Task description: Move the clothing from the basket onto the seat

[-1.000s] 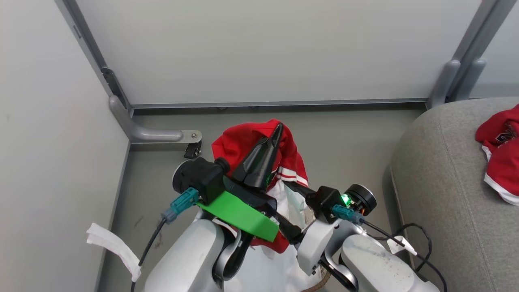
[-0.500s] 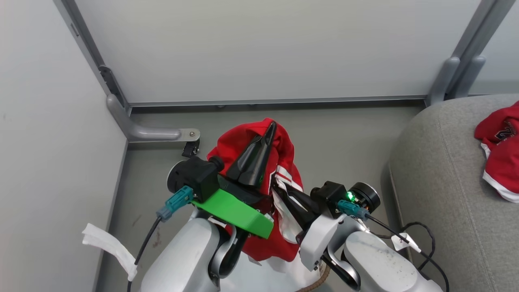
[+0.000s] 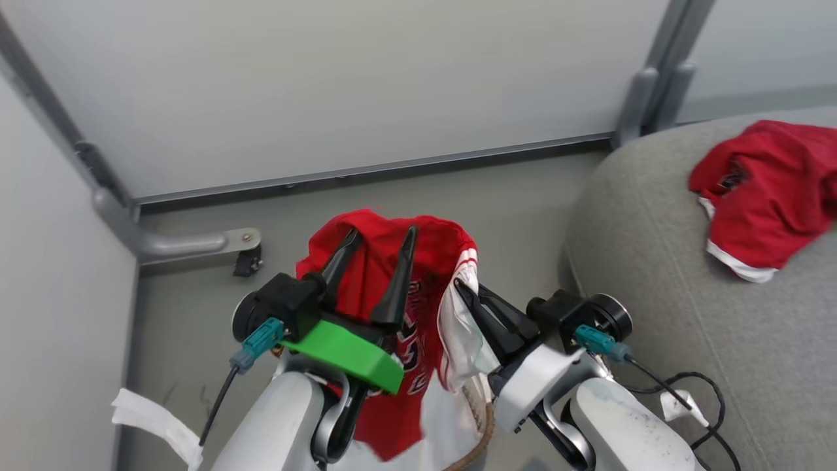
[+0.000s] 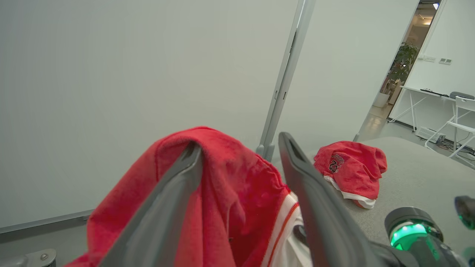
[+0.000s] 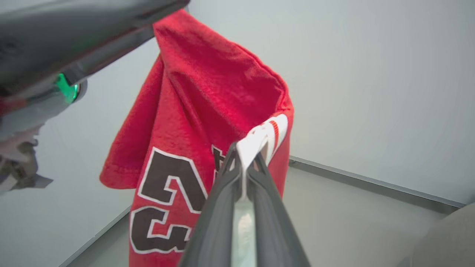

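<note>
Carry step, I'd say: the red jersey (image 3: 431, 261) hangs over the basket (image 3: 482, 433), draped across the wide-spread fingers of the left tool (image 3: 382, 231) while the right tool (image 3: 461, 286) pinches its white-striped hem, so next it needs lifting clear and swinging right onto the grey seat (image 3: 654, 275).

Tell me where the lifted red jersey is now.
Head view, centre: the red jersey hangs draped on the open left gripper, its white trim pinched by the right gripper, to the left of the grey seat.
</note>
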### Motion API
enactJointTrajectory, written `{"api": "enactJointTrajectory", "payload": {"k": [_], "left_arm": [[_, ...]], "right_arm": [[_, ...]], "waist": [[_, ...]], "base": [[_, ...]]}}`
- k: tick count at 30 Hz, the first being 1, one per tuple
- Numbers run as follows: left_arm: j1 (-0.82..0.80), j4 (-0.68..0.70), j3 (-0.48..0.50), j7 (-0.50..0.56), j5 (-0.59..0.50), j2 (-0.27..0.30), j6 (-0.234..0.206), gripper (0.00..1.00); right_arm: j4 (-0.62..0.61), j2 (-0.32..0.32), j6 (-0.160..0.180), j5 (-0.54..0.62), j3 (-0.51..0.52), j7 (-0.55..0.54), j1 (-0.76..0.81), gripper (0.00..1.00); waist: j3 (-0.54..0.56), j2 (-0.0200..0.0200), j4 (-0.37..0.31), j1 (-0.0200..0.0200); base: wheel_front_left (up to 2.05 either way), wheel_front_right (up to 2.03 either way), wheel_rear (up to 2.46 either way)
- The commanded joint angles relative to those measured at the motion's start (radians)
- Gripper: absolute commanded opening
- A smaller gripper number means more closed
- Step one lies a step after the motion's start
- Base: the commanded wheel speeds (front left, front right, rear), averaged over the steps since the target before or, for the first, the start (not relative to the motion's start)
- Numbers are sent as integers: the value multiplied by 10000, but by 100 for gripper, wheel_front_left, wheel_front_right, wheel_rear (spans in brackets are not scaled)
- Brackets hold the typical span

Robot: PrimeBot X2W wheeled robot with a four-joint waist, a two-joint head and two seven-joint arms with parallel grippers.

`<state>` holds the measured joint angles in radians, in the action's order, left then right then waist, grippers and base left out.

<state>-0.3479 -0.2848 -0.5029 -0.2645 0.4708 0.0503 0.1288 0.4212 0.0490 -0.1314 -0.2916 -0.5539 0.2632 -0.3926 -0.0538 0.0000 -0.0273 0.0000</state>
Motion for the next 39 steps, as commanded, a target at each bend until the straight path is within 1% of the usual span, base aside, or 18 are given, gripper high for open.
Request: {"api": "enactJointTrajectory", "payload": {"k": [1,10,19,21,27,30,33,34,37,39], "left_arm": [[196,-51,92,3,-174,26,19,100],[768,-226,725,5,-390,191,19,100],[1084,-283,1176,5,-602,292,20,100],[1045,-287,1109,5,-639,273,20,100],[584,-436,734,5,-568,404,20,100],[436,-457,595,5,-557,480,20,100],[339,-404,488,5,-571,544,20,100],[305,-377,464,5,-587,566,20,100],[256,-277,447,5,-598,632,20,100],[253,-182,512,5,-630,698,20,100]], "right_arm": [[-166,36,14,42,129,24,211,0],[-1231,33,14,228,653,24,739,0],[-2063,33,14,177,888,24,979,0],[-2287,37,14,237,1133,24,1058,0],[-3052,23,14,684,1870,24,1162,0],[-3581,25,14,1083,2299,24,783,0],[-3867,32,14,1790,2650,24,121,0],[-3902,122,13,1981,2734,24,-147,0],[-3904,681,14,2423,2904,25,-1238,0],[-3746,1271,14,2586,2944,24,-2233,0]], "waist": [[1,0,-976,0],[-126,0,-3097,0],[-318,0,-4772,0],[-419,0,-4941,0],[-779,0,-5130,0],[-966,0,-5169,0],[-1153,0,-5180,0],[-1220,0,-5179,0],[-1424,0,-5156,0],[-1619,0,-5117,0]], "base": [[0,0,0],[0,0,0],[0,0,0],[0,0,0],[0,0,0],[0,0,0],[0,0,0],[0,0,0],[0,0,0],[0,0,0]]}}
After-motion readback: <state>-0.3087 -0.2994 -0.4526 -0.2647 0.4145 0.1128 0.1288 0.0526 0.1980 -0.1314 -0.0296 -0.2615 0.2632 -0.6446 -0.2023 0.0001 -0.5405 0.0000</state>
